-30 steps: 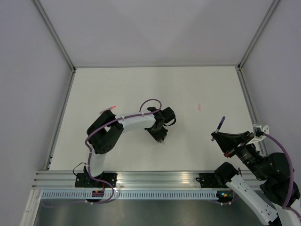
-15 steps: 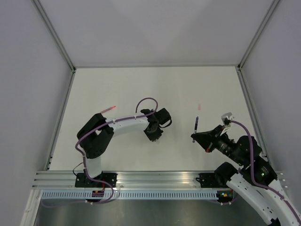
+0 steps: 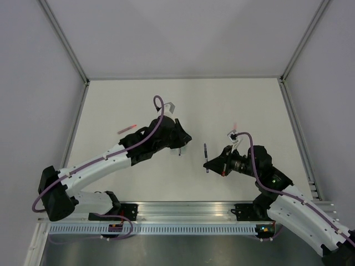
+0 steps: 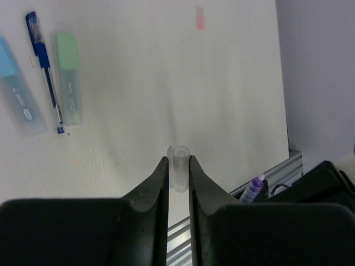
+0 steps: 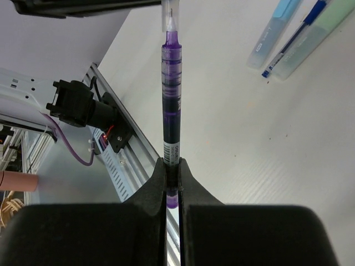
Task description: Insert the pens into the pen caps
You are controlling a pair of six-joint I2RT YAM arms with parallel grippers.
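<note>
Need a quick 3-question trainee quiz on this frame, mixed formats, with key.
1. True or false: the right gripper is shut on a purple pen.
2. The left gripper holds: A) a red pen B) a clear pen cap C) nothing.
3. On the table, what lies between the light blue cap and the green cap?
Key: 1 true; 2 B; 3 the blue pen.
</note>
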